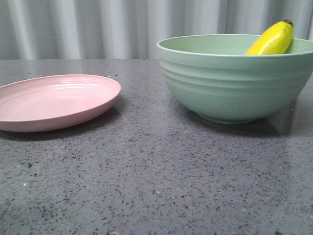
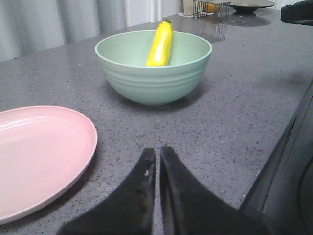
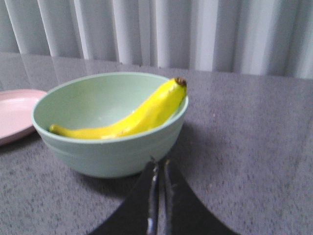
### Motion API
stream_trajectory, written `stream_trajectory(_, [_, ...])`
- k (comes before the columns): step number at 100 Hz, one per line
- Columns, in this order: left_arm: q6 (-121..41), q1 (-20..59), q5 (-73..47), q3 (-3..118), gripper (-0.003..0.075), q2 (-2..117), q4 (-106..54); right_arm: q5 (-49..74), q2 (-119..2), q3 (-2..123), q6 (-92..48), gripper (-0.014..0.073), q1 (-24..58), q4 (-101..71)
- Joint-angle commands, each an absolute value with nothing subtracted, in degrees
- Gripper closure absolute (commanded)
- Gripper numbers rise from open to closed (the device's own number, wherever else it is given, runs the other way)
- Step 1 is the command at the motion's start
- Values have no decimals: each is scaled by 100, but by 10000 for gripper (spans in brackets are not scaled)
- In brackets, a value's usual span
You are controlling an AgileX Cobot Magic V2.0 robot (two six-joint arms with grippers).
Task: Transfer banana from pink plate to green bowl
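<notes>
— One banana (image 1: 272,40), bright yellow, lying inside the green bowl (image 1: 230,83), dark tip (image 3: 180,81) propped up over the rim.

— And the pink plate (image 1: 49,103)?

— Bare, set apart from the bowl, to its left in the front view; both on the speckled grey bench (image 1: 156,186).

— Left gripper (image 2: 157,156)?

— Closed, fingers pressed together, holding nothing, poised above the bench beside the plate's edge.

— Right gripper (image 3: 159,166)?

— Likewise closed and empty-handed, just outside the bowl's wall. Pale pleated curtain (image 1: 98,24) behind.

Both wrists end in 2 black, tapering fingers (image 2: 146,181) (image 3: 152,196).
</notes>
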State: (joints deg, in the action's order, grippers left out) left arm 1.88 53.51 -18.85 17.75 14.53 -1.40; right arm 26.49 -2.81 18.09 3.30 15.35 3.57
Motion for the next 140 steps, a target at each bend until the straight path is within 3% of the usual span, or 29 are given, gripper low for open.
stream_trajectory(1, [257, 5359, -1395, 1809, 741, 1495, -203, 2306, -325, 1881, 300, 657, 1525, 442])
stream_trajectory(50, [257, 5359, -1401, 1495, 741, 1495, -203, 2317, -325, 1881, 300, 657, 1525, 442])
stream_trajectory(63, [257, 5143, -789, 1389, 741, 1487, 163, 2317, -325, 1881, 300, 657, 1525, 442])
stream_trajectory(93, [257, 2893, 1289, 736, 741, 1363, 95, 2317, -325, 1881, 300, 657, 1525, 442])
stream_trajectory(127, [257, 897, 1343, -79, 741, 464, -302, 2317, -325, 1881, 300, 657, 1525, 442])
stream_trajectory(140, [239, 441, 630, -62, 741, 127, -345, 2317, -325, 1881, 300, 657, 1525, 442])
